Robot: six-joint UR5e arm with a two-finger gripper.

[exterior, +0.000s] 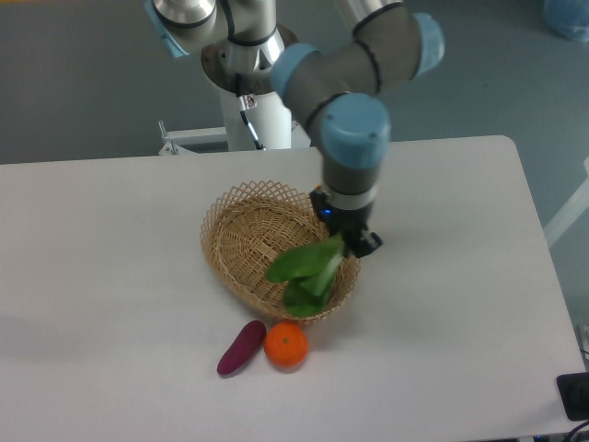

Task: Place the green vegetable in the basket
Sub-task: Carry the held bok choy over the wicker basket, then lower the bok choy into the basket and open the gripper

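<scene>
The bok choy [306,269] has dark green leaves and a pale stem. It hangs tilted over the right front part of the wicker basket [241,241], leaves down toward the basket's rim. My gripper [347,245] is shut on its stem end, just above the basket's right edge. The fingertips are mostly hidden by the stem and the gripper body.
A purple sweet potato [241,348] and an orange round fruit [286,345] lie on the white table in front of the basket. The arm's base stands behind the basket. A dark object [574,396] sits at the table's front right corner.
</scene>
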